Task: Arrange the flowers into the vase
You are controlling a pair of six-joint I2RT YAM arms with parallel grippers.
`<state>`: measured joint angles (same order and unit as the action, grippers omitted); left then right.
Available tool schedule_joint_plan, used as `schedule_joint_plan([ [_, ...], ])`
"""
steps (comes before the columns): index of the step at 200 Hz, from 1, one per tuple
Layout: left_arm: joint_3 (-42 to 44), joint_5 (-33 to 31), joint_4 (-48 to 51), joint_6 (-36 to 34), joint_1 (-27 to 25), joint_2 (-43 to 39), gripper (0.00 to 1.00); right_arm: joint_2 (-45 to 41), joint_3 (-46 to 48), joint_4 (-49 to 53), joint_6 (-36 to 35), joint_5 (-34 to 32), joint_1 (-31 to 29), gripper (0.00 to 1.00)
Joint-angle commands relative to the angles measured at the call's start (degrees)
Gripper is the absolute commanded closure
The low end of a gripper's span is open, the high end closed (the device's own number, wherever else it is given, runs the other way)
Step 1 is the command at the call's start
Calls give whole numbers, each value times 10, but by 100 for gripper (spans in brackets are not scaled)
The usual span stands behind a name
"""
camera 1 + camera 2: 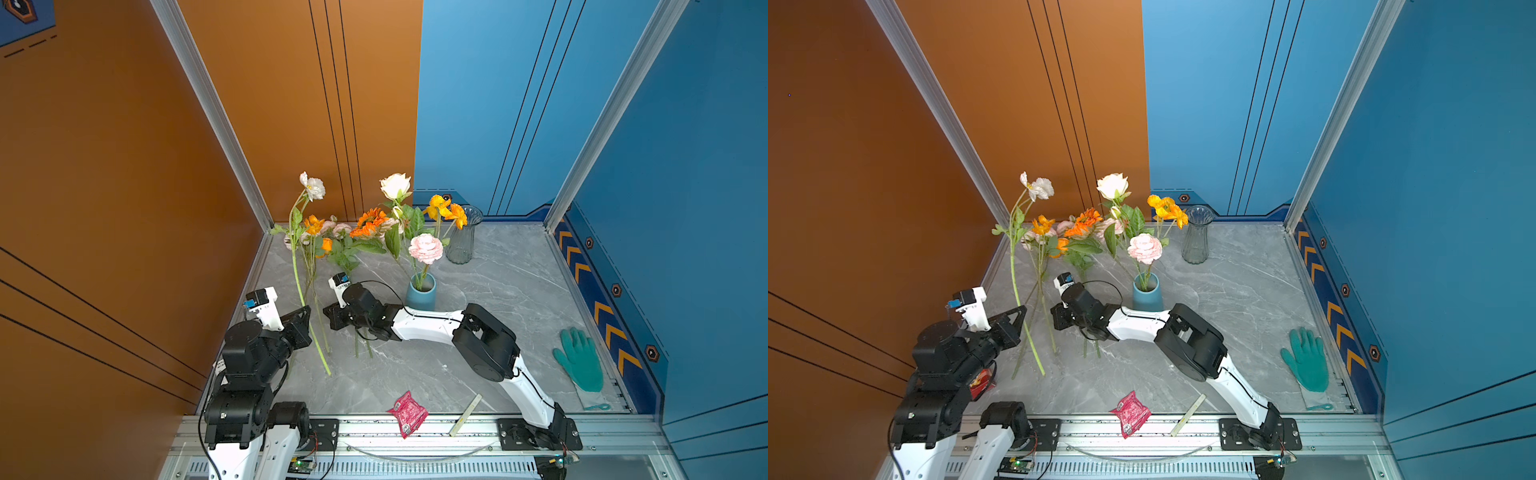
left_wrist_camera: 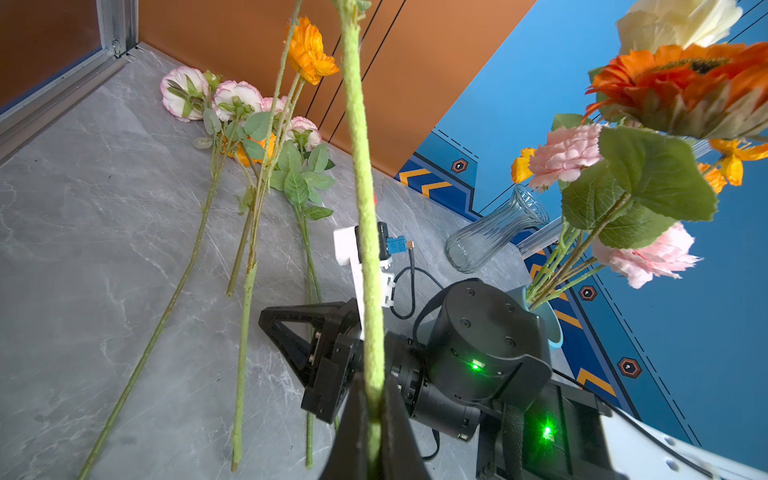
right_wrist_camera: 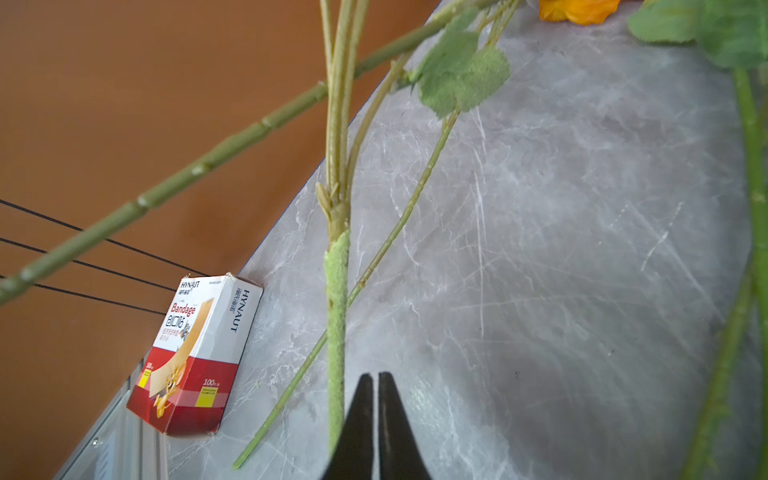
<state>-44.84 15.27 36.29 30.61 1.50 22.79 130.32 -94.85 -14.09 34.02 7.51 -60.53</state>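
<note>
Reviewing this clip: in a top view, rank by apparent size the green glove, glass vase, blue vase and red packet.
1. green glove
2. glass vase
3. blue vase and red packet look about alike. The right arm hides the blue vase's base, so I won't rank them.

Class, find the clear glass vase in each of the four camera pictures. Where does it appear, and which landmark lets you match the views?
In a top view: the clear glass vase stands at the back of the table, behind and right of the blue vase.
In a top view: the same place.
Left wrist: upright, beyond the blue vase.
Right wrist: not in it.
Shared landmark: the blue vase.
</note>
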Motion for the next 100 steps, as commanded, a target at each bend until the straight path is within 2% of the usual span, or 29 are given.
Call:
schedule_joint_plan([
  [1, -4, 7, -43, 7, 5, -11, 100, -9, -4, -25, -2, 15, -5, 52],
  [12, -5, 11, -43, 10, 5, -13, 100, -3, -11, -28, 0, 15, -7, 48],
  [43, 0, 16, -43, 20, 5, -19, 100, 22, -48, -16, 5, 24, -9, 49],
  [53, 3, 16, -43, 25, 5, -20, 100, 33, -65, -2, 6, 28, -10, 53],
  [69, 9, 19, -49, 34, 5, -23, 100, 49, -99, 23, 7, 38, -10, 66],
  [90, 15, 16, -57, 39, 5, -28, 100, 69, -126, 44, 15, 60, -8, 71],
  [100, 17, 15, -60, 40, 5, -30, 100, 76, -136, 49, 21, 73, -9, 77],
])
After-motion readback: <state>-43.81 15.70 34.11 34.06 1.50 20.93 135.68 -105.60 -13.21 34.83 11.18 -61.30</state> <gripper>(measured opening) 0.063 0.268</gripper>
